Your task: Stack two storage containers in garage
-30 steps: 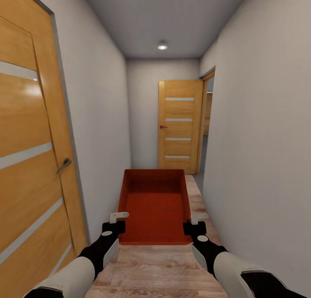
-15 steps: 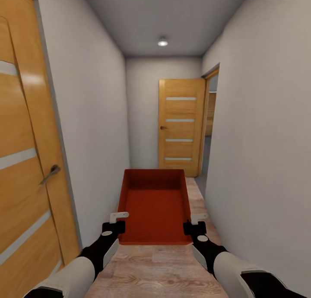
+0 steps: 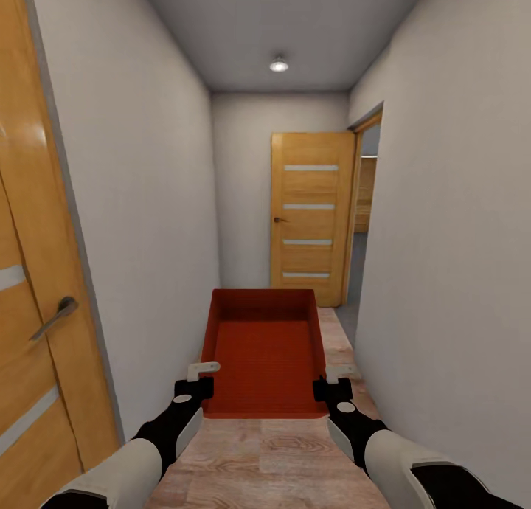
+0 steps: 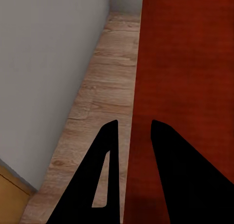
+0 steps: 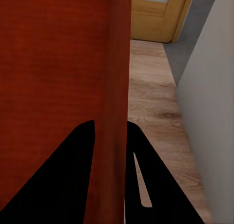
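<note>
One orange-red storage container point(image 3: 264, 350), open-topped and empty, is held level in front of me above a wood plank floor. My left gripper point(image 3: 200, 376) is shut on its left wall near the close corner, and my right gripper point(image 3: 332, 380) is shut on its right wall. In the left wrist view the container wall point(image 4: 190, 63) runs between the two dark fingers of the left gripper point(image 4: 134, 124). The right wrist view has the container point(image 5: 53, 53) rim pinched in the right gripper point(image 5: 111, 122). I am in a narrow hallway.
White walls close in on both sides. A wooden door point(image 3: 29, 310) with a lever handle point(image 3: 55, 316) is near on the left. At the hallway's end stands an open wooden door point(image 3: 310, 210) beside a doorway point(image 3: 366, 199) on the right. Plank floor point(image 3: 273, 457) runs ahead.
The view has moved forward along the hallway: the left door slides off toward the left edge and the far door looms larger. The container and both grippers keep their place before me.
</note>
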{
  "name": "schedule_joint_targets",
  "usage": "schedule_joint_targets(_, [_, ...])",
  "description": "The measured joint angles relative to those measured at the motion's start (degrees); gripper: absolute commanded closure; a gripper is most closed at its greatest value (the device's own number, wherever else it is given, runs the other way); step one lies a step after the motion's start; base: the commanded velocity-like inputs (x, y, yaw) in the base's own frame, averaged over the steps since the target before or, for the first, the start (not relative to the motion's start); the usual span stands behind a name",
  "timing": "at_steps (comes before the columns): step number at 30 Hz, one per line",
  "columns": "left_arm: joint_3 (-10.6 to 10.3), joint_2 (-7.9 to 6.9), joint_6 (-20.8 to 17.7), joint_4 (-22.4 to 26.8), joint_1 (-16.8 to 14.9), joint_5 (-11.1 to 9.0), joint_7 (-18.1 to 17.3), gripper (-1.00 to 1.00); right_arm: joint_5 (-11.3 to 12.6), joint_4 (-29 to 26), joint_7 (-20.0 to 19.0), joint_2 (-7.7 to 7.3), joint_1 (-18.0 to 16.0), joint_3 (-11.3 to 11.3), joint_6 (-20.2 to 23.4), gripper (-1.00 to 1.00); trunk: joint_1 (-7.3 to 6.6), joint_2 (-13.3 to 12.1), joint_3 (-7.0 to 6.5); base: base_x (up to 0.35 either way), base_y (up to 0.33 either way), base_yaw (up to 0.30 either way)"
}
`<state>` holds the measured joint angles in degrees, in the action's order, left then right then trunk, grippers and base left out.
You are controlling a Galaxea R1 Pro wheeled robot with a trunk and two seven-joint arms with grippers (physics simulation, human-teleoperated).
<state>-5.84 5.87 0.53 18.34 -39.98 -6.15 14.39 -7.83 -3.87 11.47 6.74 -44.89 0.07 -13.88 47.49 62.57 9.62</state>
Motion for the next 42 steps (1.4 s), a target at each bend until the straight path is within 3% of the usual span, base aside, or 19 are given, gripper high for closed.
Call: schedule_joint_targets(42, [0.0,0.0,-0.01,0.0,0.0,0.0,0.0,1.0,0.01,0.0,0.0,0.0,0.0,0.0,0.0,1.0,0.0,0.0,0.0,0.326,0.0,0.0])
